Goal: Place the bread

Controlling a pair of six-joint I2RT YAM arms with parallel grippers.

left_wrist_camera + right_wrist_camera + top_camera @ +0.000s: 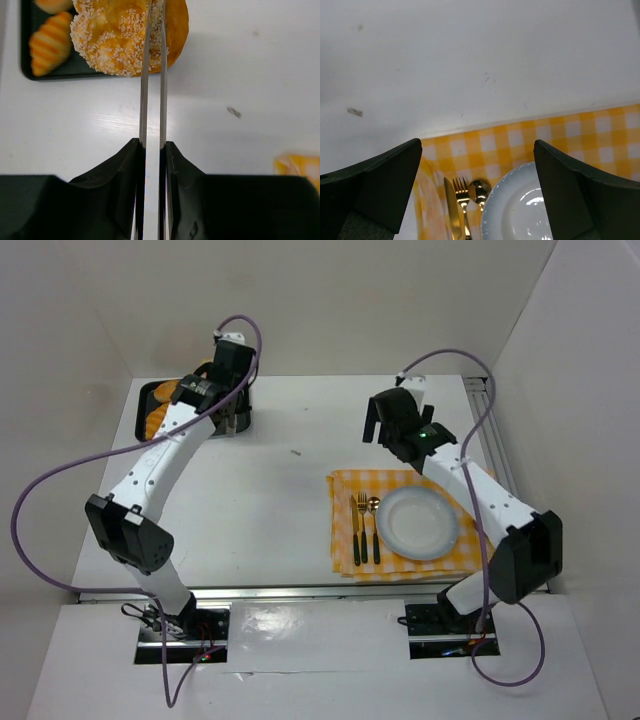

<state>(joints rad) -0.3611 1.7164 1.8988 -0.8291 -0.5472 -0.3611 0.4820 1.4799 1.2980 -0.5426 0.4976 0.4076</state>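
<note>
The left arm [165, 455] rises from its base, bends sharply at an elbow near the front edge, and stretches its forearm away toward the far left of the surface. Its wrist tips downward, so the left gripper [231, 422] points down. The thin fingers [145, 100] stand almost parallel with only a slim slit between them, pinched on the bread [115, 45]. The right arm [480, 490] folds at an elbow low on the right, and its forearm slants up and inward. The right gripper [477, 150] hangs above the surface, fingers spread wide, gripping nothing.
</note>
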